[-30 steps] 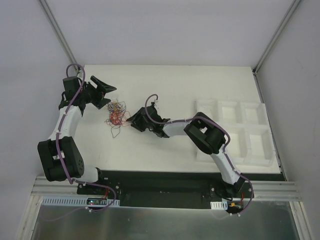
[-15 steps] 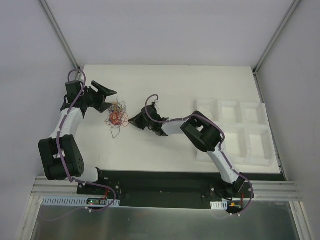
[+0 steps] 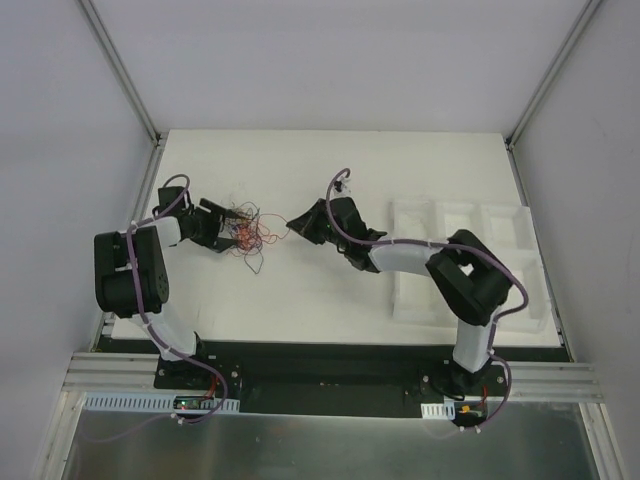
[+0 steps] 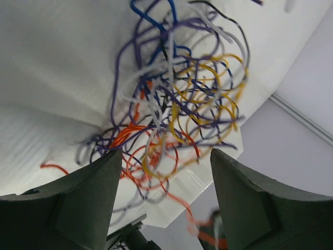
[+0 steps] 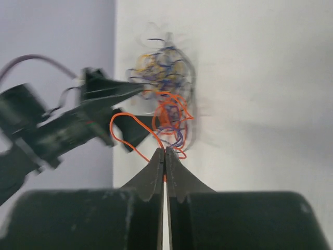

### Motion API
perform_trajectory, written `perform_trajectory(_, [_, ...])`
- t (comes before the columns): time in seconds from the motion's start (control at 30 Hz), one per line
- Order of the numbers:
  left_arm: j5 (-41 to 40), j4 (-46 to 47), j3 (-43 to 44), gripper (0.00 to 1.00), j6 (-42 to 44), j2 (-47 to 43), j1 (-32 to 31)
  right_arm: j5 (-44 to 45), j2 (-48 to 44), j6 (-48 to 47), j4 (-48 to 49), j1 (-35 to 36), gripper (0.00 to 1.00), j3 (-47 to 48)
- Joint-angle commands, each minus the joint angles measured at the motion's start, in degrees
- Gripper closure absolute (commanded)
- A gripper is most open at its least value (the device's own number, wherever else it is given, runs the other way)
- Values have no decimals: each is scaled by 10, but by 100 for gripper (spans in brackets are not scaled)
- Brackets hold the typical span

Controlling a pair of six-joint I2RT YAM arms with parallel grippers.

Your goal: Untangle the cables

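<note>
A white foam tray (image 3: 478, 222) with square compartments is lying on the white table (image 3: 400, 160), well to the right of the right gripper (image 3: 293, 220). Grey walls (image 3: 300, 60) are rising beyond it and on both sides.

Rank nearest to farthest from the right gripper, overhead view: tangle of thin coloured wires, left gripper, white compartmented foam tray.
1. tangle of thin coloured wires, just left of the right gripper.
2. left gripper, beyond the tangle.
3. white compartmented foam tray, far right.

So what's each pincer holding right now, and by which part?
The right pincer is shut on the cables, pinching an orange loop at the tangle's edge. The left pincer is open facing the tangle, gripping nothing.
</note>
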Motion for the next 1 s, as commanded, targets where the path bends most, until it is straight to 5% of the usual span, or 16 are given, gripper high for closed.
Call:
perform_trajectory(0.0, [13, 38, 11, 30, 7, 45, -20, -27, -114, -94, 25, 13, 100, -12])
perform_trajectory(0.43, [-15, 41, 18, 46, 37, 69, -28, 37, -371, -344, -300, 12, 100, 196])
perform_trajectory(0.7, [-17, 40, 21, 62, 45, 60, -27, 44, -391, -434, -397, 12, 100, 366])
perform_trajectory(0.83, [-23, 36, 22, 62, 51, 53, -24, 55, -374, -472, -443, 12, 100, 441])
perform_trajectory(0.97, [-4, 33, 30, 60, 51, 50, -21, 66, -388, -485, -452, 11, 100, 420])
